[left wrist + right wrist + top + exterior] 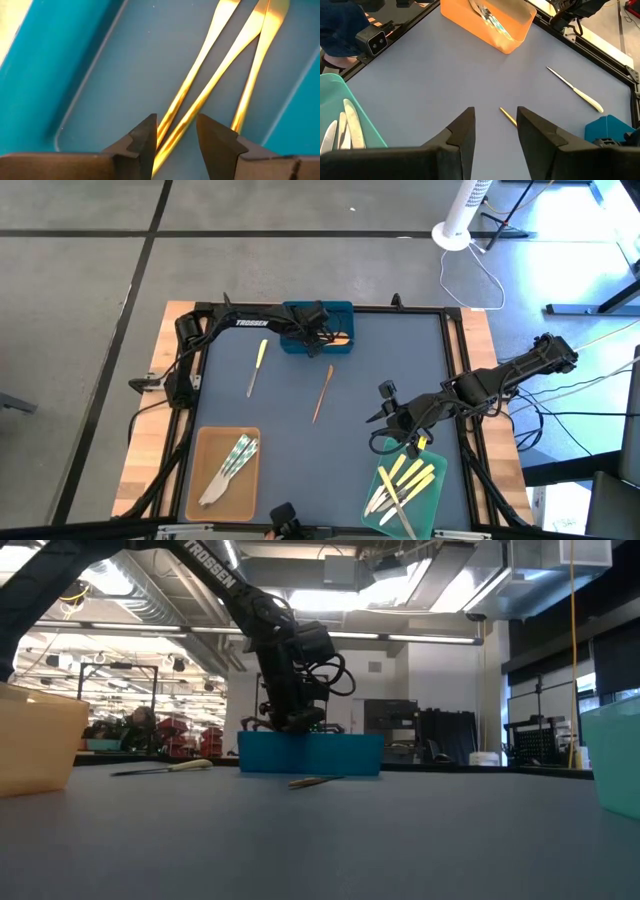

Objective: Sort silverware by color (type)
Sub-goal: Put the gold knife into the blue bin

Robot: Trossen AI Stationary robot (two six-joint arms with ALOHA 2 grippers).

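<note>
My left gripper (175,136) stands open, pointing down into the blue tray (318,328) at the table's far edge. Three wood-brown utensils (215,60) lie flat on the tray's floor, and two of their handles run under the gap between the fingers. My right gripper (495,129) hovers open and empty above the table's right half. One brown utensil (322,393) lies on the mat at mid-table, and a pale-handled knife (257,367) lies left of it. Silvery pieces fill the tan tray (225,473). Pale yellow ones lie in the green tray (405,495).
The black frame rail (400,308) borders the mat on all sides. The tan tray stands near left and the green tray near right. Cables and a white fan base (452,235) lie on the floor beyond the far right corner. Bare mat lies between the trays.
</note>
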